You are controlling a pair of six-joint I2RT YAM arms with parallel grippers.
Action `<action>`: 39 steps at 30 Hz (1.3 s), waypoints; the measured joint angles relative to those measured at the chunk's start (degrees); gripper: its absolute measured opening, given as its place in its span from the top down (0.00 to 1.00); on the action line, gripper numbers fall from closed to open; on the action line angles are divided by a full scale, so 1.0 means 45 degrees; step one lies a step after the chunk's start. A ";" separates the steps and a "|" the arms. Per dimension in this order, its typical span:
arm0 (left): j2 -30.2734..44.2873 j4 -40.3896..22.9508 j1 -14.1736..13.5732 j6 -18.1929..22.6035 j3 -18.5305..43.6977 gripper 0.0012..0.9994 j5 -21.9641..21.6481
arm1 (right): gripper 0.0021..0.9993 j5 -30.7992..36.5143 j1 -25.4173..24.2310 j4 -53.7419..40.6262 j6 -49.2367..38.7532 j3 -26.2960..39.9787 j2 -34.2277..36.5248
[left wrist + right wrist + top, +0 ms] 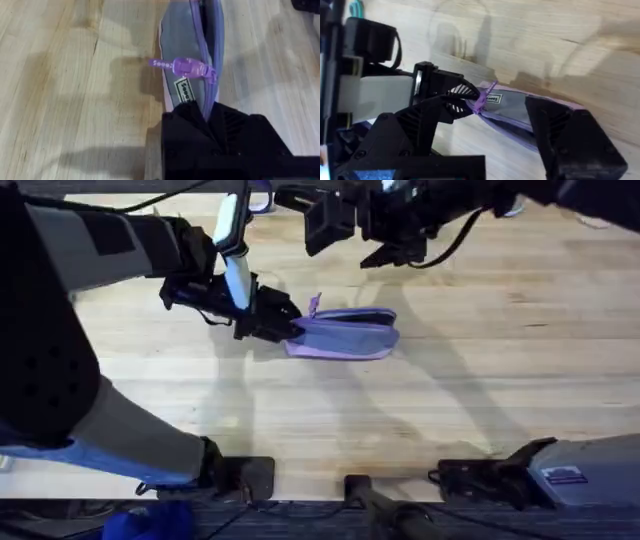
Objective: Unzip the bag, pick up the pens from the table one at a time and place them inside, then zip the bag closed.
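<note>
One table of pale plank wood carries the scene, and two robot arms reach over it. The left arm comes in from the lower left and stretches across to the middle, while the right arm hangs dark over the far edge. One bag, a lavender pouch with a grey-blue side panel, is held upright near the table's centre with its long side running left to right. The left hand is clenched on the bag's left end: in the left wrist view its black fingers pinch the fabric right at the end of the zipper line. The right hand is raised above the bag and released, its two black fingers spread wide apart with the pouch lying between them in the right wrist view and touching neither. One purple zipper pull sits near the gripped end, with one thin purple tab sticking out sideways from it over the grey panel. One small label with dark lettering is sewn on the panel just beside the pull. The zipper track beyond the slider looks parted, showing a dark slit along the top of the bag.
</note>
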 joint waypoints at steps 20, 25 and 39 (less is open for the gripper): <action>-0.0001 0.0000 0.0000 0.0000 -0.0003 0.96 0.0000 | 0.00 -0.0693 0.0149 -0.0048 0.0936 0.0000 0.1790; -0.0001 0.0000 0.0000 0.0000 -0.0004 0.96 0.0000 | 0.00 -0.0907 0.0265 -0.0043 0.0936 0.0000 0.2066; -0.0001 0.0000 0.0000 0.0000 0.0001 0.96 0.0000 | 0.01 -0.1005 0.0910 0.0103 0.1041 0.0000 0.2677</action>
